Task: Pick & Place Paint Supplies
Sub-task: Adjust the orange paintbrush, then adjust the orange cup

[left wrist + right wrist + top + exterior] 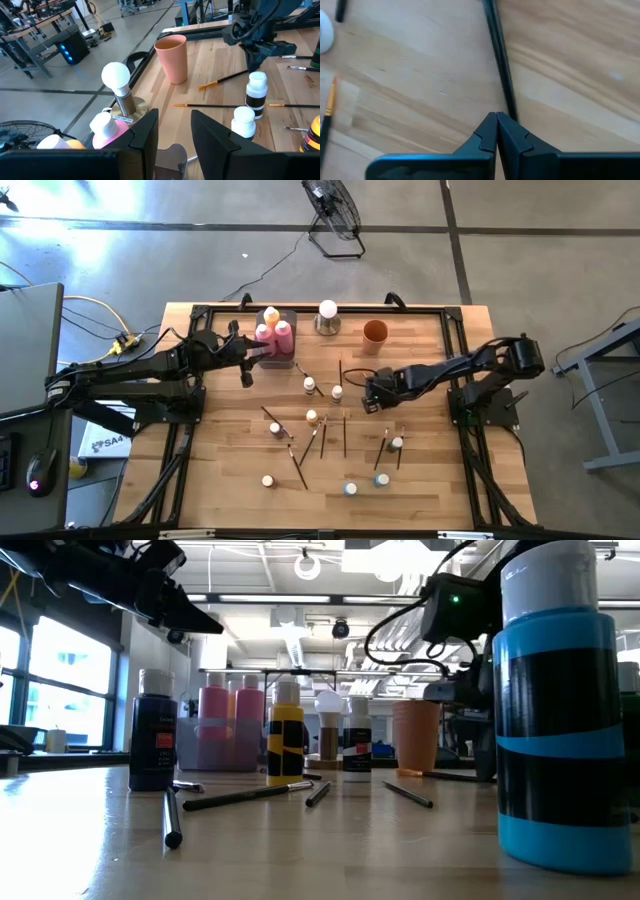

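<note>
right gripper (pixel 496 120) pinched shut, a dark paintbrush (pixel 500 65) just ahead, ungrasped; left gripper (pixel 172 137) jaws part-open, holding something; right's closed tips may roll the paintbrush away.

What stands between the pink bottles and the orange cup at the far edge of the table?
In the high view, the white ball on its metal base stands between the pink bottles and the orange cup.

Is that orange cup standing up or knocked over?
Upright. The orange cup stands on its base on the wooden table, its open rim facing up; from above it shows as a round ring.
</note>
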Motion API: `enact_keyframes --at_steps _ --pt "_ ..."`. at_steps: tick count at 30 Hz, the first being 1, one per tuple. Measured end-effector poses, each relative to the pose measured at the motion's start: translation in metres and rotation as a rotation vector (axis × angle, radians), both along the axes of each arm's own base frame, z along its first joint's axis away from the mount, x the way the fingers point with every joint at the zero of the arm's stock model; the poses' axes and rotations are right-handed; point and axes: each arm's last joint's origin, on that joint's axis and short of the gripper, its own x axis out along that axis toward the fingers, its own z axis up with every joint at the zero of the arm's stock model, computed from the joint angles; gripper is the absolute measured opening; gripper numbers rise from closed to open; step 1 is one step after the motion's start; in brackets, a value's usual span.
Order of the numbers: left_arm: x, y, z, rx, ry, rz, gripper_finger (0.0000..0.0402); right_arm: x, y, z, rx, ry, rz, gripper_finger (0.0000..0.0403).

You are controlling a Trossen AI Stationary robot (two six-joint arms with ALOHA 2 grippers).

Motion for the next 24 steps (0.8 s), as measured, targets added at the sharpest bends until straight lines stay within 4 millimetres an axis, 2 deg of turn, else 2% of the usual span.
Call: enact_keyframes --at_steps 14,19,24 --pt "0.000 0.000 0.000 0.000 0.000 0.000 0.0111 -0.018 -0.001 0.009 -0.036 0.127 -0.005 0.0002" --pt "0.000 0.000 0.000 0.002 0.000 0.000 0.0111 -0.017 -0.001 0.010 -0.041 0.109 0.056 0.0002" --pt "0.000 0.000 0.000 0.007 0.002 0.012 0.0111 -0.007 -0.005 0.015 -0.109 0.010 0.179 0.0002"
